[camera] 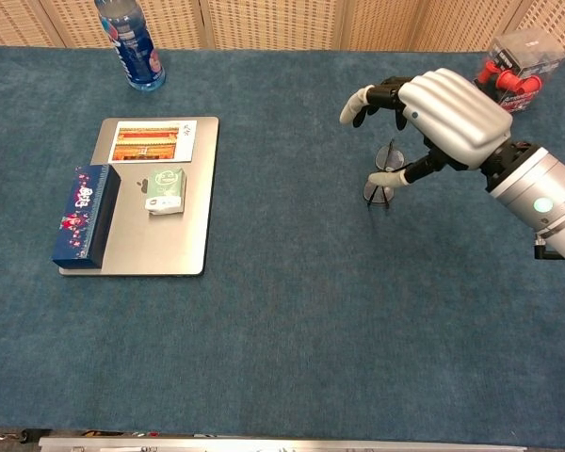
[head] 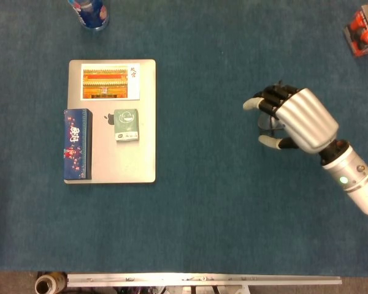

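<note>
A pair of thin-framed glasses lies folded on the blue table cloth right of centre. My right hand hovers just over them, fingers spread and slightly curled, thumb low beside the near lens, holding nothing. In the head view the right hand covers most of the glasses; the near lens shows between its thumb and fingers. Whether any finger touches the frame I cannot tell. My left hand shows in neither view.
A silver laptop lies closed at the left, carrying a blue box, a green packet and a postcard. A bottle stands at the back left. A clear box with red parts sits back right.
</note>
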Robot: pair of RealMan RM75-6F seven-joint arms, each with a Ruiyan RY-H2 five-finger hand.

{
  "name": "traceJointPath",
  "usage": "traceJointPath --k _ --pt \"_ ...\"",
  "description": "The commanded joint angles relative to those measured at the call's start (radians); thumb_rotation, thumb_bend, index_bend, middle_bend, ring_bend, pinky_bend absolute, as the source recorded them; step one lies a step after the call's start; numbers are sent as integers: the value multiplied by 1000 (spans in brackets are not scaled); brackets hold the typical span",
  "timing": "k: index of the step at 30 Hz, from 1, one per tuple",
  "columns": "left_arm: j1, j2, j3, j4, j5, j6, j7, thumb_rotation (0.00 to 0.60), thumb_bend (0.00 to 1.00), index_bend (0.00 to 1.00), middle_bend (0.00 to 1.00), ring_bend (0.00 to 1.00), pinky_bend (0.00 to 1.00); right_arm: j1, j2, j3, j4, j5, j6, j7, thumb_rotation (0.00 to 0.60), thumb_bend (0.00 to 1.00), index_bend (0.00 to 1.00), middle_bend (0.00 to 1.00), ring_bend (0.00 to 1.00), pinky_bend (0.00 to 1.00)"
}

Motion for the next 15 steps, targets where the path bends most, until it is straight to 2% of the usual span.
traceJointPath --k 1,9,15 --pt "-1 0 0 -1 0 -1 1 600 0 479 456 336 441 9 0 -9 26 -24 2 5 600 148 365 424 345 516" --pt "-2 -2 0 -2 -2 -3 5 600 0 478 456 337 441 31 -27 -17 120 -92 42 18 600 241 365 423 343 516" --pt "-1 -1 0 -2 -4 -4 2 600 0 478 456 337 441 47 -36 -31 177 -133 64 35 600 255 365 424 343 516"
